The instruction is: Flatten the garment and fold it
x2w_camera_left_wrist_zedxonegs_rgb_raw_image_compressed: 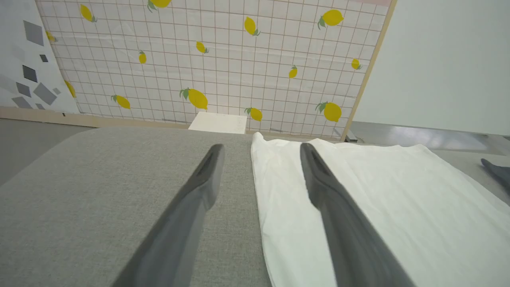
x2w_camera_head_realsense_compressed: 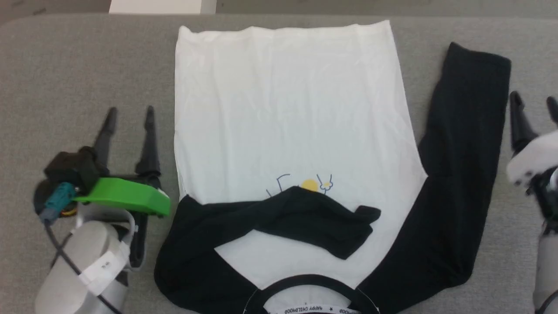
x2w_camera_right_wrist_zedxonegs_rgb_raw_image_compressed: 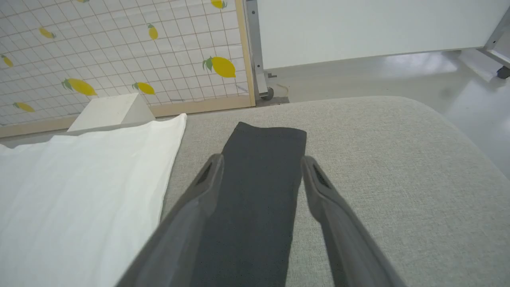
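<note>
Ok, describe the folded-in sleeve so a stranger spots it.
On the grey surface lies a white garment, neckband nearest the robot. Its folded sleeve is the black one crossing the chest, covering part of the cartoon; the other sleeve lies straight beside the body.

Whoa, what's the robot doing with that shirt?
A robot is folding a shirt spread flat on a grey padded table. The black sleeve on its left is already folded across the chest, partly hiding the little cartoon. The black sleeve on its right lies straight out beside the white body. Its left gripper and right gripper are both open and holding nothing, one on each side of the shirt.
</note>
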Controlling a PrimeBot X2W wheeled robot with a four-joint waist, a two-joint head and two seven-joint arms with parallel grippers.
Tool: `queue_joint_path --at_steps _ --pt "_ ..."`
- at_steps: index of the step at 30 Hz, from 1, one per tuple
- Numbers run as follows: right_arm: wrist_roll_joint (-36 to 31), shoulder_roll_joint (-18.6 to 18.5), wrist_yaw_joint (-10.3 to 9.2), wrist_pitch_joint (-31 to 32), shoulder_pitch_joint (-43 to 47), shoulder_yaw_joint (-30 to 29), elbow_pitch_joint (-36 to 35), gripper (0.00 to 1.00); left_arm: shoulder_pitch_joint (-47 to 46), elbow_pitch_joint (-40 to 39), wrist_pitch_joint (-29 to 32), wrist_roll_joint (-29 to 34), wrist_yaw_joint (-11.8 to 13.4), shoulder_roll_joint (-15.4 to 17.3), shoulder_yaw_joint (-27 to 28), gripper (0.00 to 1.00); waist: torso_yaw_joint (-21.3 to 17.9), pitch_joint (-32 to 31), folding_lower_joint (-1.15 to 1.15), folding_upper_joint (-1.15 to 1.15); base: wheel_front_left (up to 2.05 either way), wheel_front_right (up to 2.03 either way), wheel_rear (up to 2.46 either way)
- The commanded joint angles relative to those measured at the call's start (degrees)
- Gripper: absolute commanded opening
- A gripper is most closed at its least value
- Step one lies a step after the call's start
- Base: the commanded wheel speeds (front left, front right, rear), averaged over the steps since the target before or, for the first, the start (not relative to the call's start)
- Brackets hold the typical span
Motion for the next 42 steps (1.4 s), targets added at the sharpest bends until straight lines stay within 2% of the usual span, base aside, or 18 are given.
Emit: queue_joint_path --at_steps 1,7,13,20,27,28,30,31,32,33,37,42 --pt "-0.99 -0.34 -0.08 1.66 -3.58 -1.54 2.06 1.0 0.75 -1.76 -0.4 2.06 0.04 -0.42 2.01 1.0 2.14 3.78 0.0 0.0 0.0 0.0 0.0" --pt "-5.39 -2.87 -0.08 9.2 -16.49 -9.55 11.0 1.0 2.37 -7.79 -0.42 6.97 -1.94 -4.49 9.31 1.0 5.09 10.39 0.0 0.0 0.0 0.0 0.0" --pt "-11.6 -4.14 -0.08 15.31 -24.12 -16.51 15.39 1.0 2.57 -9.9 -0.43 10.61 -5.19 -8.74 13.26 1.0 7.38 14.96 0.0 0.0 0.0 0.0 0.0" --pt "-16.65 -3.74 -0.08 21.8 -27.42 -20.73 14.62 1.0 2.79 -10.42 -0.43 13.51 -8.73 -13.43 17.21 1.0 8.4 17.0 0.0 0.0 0.0 0.0 0.0" --pt "-14.95 -3.06 -0.08 27.21 -30.24 -22.09 13.12 1.0 2.37 -10.93 -0.43 16.16 -11.76 -15.61 20.52 1.0 8.38 19.22 0.0 0.0 0.0 0.0 0.0" --pt "-14.7 -3.15 -0.08 27.98 -30.5 -22.31 13.01 0.96 2.23 -11.07 -0.43 16.5 -12.07 -15.86 20.83 1.0 8.38 19.57 0.0 0.0 0.0 0.0 0.0" --pt "-14.37 -3.35 -0.08 29.23 -30.71 -22.66 12.9 0.45 2.02 -11.19 -0.43 17.08 -12.56 -16.25 21.24 1.0 8.36 20.0 0.0 0.0 0.0 0.0 0.0" --pt "-14.21 -3.51 -0.08 29.51 -30.68 -22.67 12.81 0.32 1.95 -11.21 -0.43 17.31 -12.75 -16.43 21.38 1.0 8.36 20.12 0.0 0.0 0.0 0.0 0.0" --pt "-14.18 -3.86 -0.08 29.63 -30.46 -22.58 12.63 0.05 1.88 -11.19 -0.43 17.52 -12.99 -16.63 21.53 1.0 8.35 20.22 0.0 0.0 0.0 0.0 0.0" --pt "-14.06 -4.12 -0.08 29.62 -30.19 -22.44 12.51 0.0 1.84 -11.11 -0.43 17.69 -13.18 -16.78 21.62 1.0 8.35 20.25 0.0 0.0 0.0 0.0 0.0" --pt "-12.9 -4.99 -0.08 27.9 -28.62 -22.1 11.86 0.0 1.91 -10.41 -0.43 18.33 -13.88 -17.37 22.02 1.0 8.21 19.46 0.0 0.0 0.0 0.0 0.0" --pt "-9.35 -6.98 -0.08 22.39 -25.05 -20.36 9.99 0.0 3.04 -8.66 -0.43 18.95 -14.53 -17.83 22.44 1.0 7.25 15.94 0.0 0.0 0.0 0.0 0.0"
